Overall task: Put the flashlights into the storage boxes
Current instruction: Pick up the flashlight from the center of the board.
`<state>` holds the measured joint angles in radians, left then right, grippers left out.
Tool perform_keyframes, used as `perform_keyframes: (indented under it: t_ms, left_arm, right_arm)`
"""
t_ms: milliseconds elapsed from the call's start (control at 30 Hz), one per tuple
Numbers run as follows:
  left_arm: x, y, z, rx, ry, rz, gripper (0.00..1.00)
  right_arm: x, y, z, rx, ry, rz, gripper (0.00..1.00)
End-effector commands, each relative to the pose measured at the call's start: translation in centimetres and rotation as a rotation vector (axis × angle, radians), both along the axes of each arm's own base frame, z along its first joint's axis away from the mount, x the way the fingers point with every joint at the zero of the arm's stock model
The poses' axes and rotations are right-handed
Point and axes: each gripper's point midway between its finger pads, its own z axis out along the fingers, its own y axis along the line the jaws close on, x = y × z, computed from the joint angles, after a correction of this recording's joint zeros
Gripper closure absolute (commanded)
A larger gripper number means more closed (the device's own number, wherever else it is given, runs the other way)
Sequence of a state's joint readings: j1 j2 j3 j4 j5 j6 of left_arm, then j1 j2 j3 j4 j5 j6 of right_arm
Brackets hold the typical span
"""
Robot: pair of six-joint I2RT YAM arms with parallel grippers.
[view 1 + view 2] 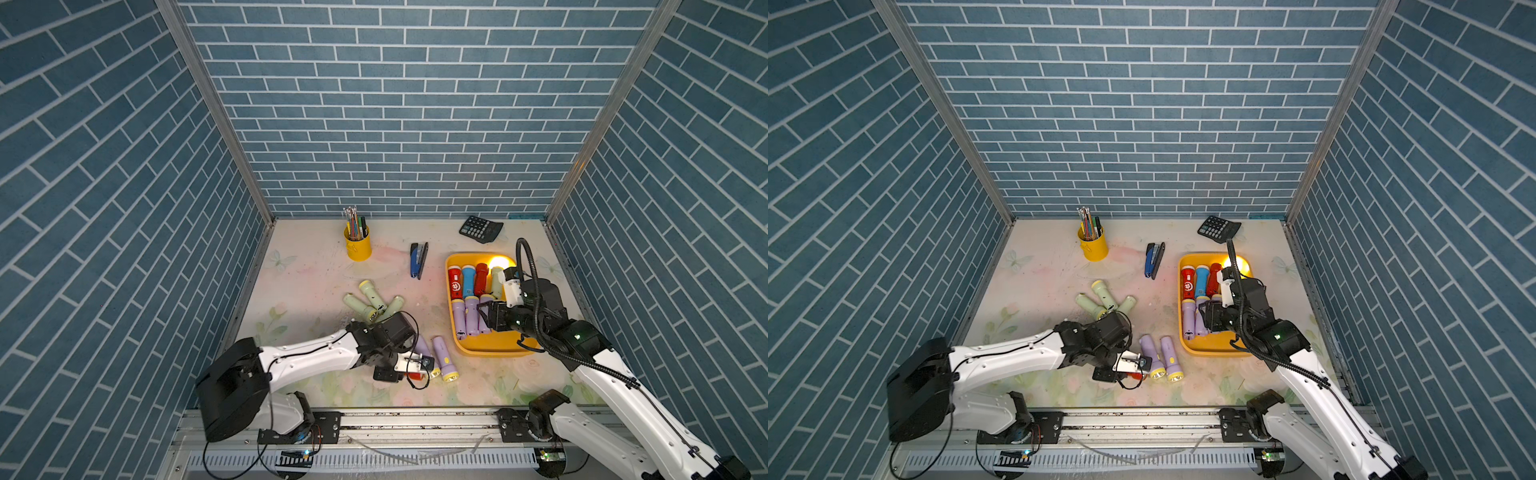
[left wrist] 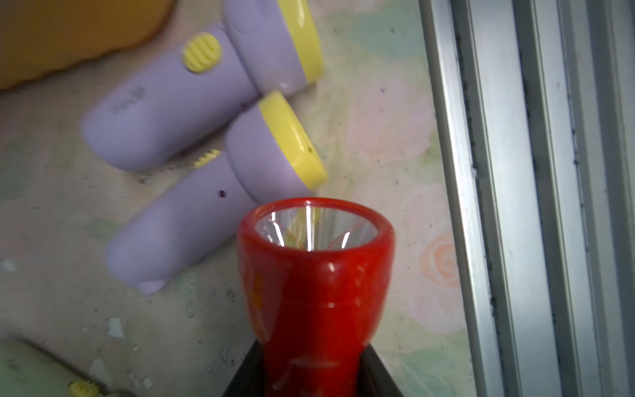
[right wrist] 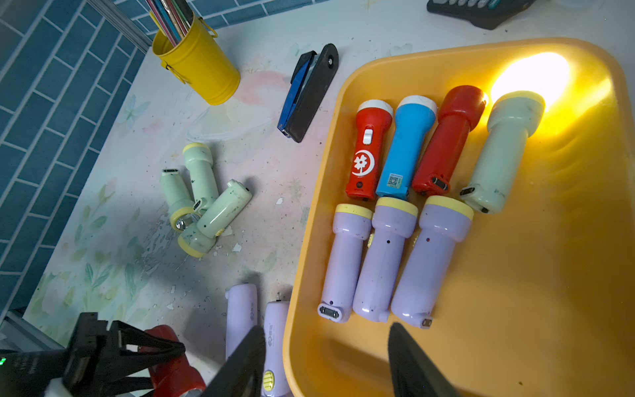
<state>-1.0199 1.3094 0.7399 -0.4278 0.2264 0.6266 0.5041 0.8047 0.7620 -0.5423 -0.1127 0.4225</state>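
While left fingers (image 2: 378,376) pinch a red flashlight (image 2: 316,285) beside lilac flashlights (image 2: 178,240), right fingers (image 3: 412,361) spread.

One stereo pair overhead, one camera on each wrist.
Both top views looked steeply down from high above the front rail (image 1: 415,422) (image 1: 1142,419) over the whole table (image 1: 311,274) (image 1: 1050,278). The left wrist camera sat close behind a red flashlight (image 2: 316,292); the right wrist one hung just over the orange tray (image 3: 532,275). Both wrist views shared the lilac flashlights (image 2: 165,113) (image 3: 240,312).

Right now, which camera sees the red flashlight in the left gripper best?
Left wrist: the red flashlight stands large at its bottom centre, lens and all. Both top views show only a red sliver; right wrist shows it half hidden.
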Motion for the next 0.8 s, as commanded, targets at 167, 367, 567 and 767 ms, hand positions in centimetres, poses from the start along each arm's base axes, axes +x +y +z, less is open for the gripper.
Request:
perform_keyframes:
  t_ms: [167,367,567,767]
  left_arm:
    - [6.7,-2.8,9.9,-0.699,-0.03,0.632,0.69]
    - [8.5,-3.5,12.5,-0.941,0.042,0.78,0.69]
    - [8.7,-4.5,12.6,-1.034,0.134,0.805,0.69]
    - [8.7,-5.1,13.0,-1.078,0.178,0.807,0.69]
  right_arm:
    - [1.1,3.0,1.4,0.177,-0.113,0.082,0.42]
    - [0.7,4.9,1.8,0.258,-0.108,0.164,0.41]
    - [-0.2,6.1,3.2,0.36,-0.084,0.2,0.3]
    - [-0.3,7.7,4.6,0.475,-0.095,0.226,0.28]
